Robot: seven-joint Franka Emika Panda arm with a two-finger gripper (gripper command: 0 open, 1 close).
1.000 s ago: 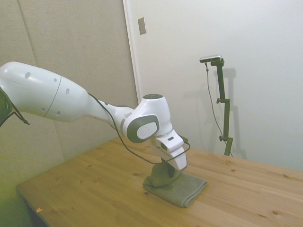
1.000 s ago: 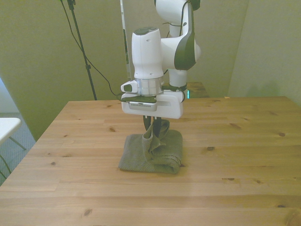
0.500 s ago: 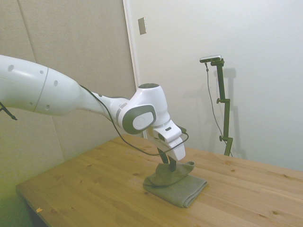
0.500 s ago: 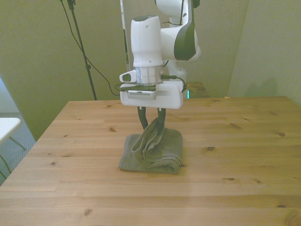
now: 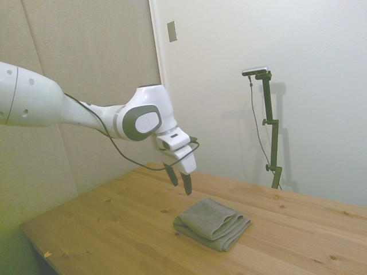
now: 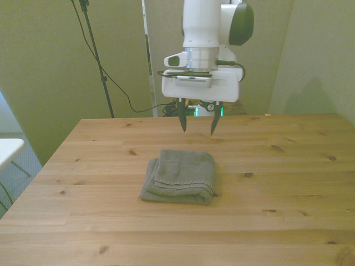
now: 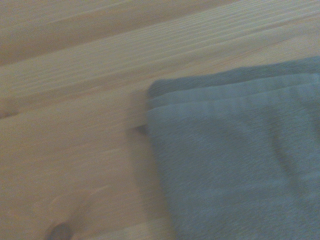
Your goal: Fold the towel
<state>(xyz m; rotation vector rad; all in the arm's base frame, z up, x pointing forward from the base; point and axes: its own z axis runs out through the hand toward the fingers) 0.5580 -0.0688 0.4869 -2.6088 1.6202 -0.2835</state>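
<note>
The grey-brown towel [image 5: 212, 224] [image 6: 180, 176] lies folded in layers on the wooden table [image 6: 288, 183], flat and free of the arm. My gripper [image 5: 179, 181] [image 6: 197, 124] hangs open in the air above the table, behind the towel's far edge, with nothing between its fingers. Up close, the wrist view catches one corner of the towel [image 7: 235, 160] with its stacked layer edges against the wood.
Bare wood surrounds the towel on all sides. A wall with a door frame [image 5: 160, 63] stands behind the table.
The gripper let go of the towel's raised fold, opened, and rose up and back from it. The fold dropped flat onto the stack.
</note>
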